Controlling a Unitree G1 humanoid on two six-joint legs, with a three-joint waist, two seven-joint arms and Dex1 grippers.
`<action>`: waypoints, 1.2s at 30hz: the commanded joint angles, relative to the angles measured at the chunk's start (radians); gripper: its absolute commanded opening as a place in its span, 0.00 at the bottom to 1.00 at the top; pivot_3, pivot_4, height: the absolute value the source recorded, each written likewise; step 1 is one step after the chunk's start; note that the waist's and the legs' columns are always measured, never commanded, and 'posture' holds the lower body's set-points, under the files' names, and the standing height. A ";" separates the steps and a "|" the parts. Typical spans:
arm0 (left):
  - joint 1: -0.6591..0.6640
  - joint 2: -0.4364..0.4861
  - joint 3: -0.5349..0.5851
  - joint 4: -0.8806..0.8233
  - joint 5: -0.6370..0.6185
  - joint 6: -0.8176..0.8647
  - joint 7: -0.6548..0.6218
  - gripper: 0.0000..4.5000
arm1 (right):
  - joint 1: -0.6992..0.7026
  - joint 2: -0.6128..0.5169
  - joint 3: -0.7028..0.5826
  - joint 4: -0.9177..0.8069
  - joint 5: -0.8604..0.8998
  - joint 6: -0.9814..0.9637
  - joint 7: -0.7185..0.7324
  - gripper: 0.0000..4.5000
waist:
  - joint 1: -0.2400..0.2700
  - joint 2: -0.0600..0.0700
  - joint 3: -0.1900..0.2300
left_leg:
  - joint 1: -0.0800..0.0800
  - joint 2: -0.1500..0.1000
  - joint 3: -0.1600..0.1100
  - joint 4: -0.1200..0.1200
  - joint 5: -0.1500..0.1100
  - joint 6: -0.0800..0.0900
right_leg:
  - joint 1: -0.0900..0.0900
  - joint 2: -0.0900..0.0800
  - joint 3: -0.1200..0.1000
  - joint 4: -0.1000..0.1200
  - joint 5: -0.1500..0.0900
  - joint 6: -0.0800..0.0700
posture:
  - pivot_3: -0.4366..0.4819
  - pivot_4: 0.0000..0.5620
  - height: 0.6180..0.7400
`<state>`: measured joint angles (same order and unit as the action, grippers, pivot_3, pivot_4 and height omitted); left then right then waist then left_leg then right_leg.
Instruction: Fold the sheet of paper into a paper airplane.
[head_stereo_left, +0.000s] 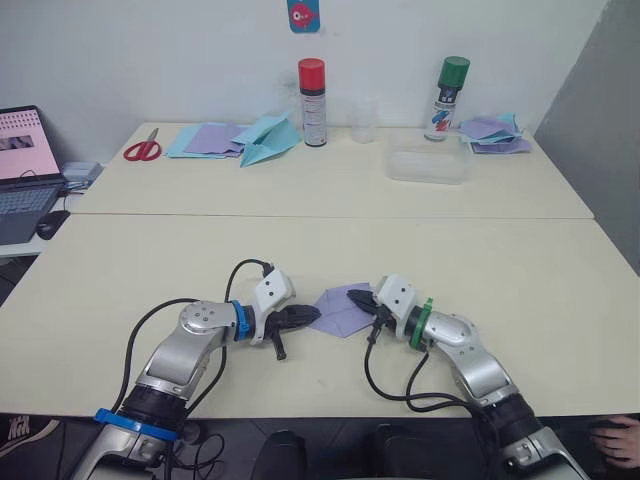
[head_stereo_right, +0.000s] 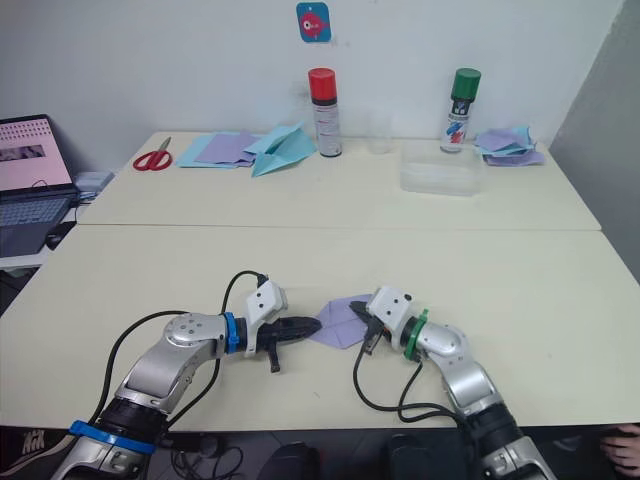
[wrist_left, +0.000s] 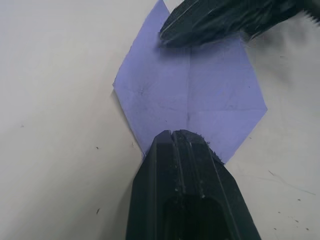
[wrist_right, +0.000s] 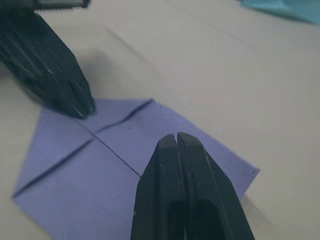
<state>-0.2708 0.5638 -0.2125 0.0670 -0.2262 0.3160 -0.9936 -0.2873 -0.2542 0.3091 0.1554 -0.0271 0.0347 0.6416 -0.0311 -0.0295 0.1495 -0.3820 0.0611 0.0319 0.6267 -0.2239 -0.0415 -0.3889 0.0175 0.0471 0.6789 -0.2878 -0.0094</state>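
Observation:
The sheet of paper (head_stereo_left: 340, 311) is lavender-purple and lies flat on the cream table (head_stereo_left: 300, 250) near its front edge. Its corners are folded in to a point and crease lines cross it (wrist_left: 200, 95). My left gripper (head_stereo_left: 312, 316) is shut, and its tip rests on the sheet's left edge (wrist_left: 177, 134). My right gripper (head_stereo_left: 358, 298) is also shut, its tip pressing on the sheet's right side (wrist_right: 177, 137). The two tips face each other across the paper, a short gap apart. No finished paper airplane shows among the purple paper.
At the table's back lie red scissors (head_stereo_left: 143, 150), stacked purple and blue sheets (head_stereo_left: 208, 138), a light-blue paper plane (head_stereo_left: 268, 140), a red-capped can (head_stereo_left: 313, 102), a green-capped can (head_stereo_left: 449, 98), a clear box (head_stereo_left: 430, 160) and a paper pile (head_stereo_left: 495, 130). A laptop (head_stereo_left: 25, 170) sits far left.

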 joint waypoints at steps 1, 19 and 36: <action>0.031 0.025 -0.036 0.069 0.063 0.034 0.011 0.00 | -0.020 0.005 0.023 -0.004 -0.026 0.060 -0.001 0.01 | 0.000 0.000 0.000 | 0.000 0.000 0.000 0.000 0.000 0.000 | 0.000 0.000 0.000 0.000 0.000 0.000 | 0.48 0.27 1.00; -0.099 -0.002 -0.069 0.056 0.042 0.013 -0.100 0.00 | -0.030 -0.018 0.046 0.006 -0.050 0.095 0.028 0.01 | -0.005 -0.006 0.005 | -0.004 0.001 -0.001 -0.004 0.000 0.000 | -0.003 0.002 -0.002 -0.001 0.001 0.005 | 0.48 0.27 1.00; 0.125 0.169 0.048 0.000 -0.008 0.047 -0.124 0.00 | -0.047 -0.023 0.046 0.031 -0.050 0.101 0.034 0.01 | -0.008 -0.006 0.004 | 0.002 0.002 0.000 -0.011 0.000 0.000 | -0.001 0.002 -0.001 0.000 -0.004 -0.003 | 0.48 0.27 1.00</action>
<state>-0.2045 0.7003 -0.1441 0.0433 -0.2628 0.3030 -1.1041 -0.3427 -0.2611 0.3582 0.1419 -0.0590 0.1067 0.6769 -0.0393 -0.0354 0.1532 -0.3794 0.0629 0.0327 0.6145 -0.2241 -0.0416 -0.3902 0.0187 0.0460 0.6782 -0.2921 -0.0127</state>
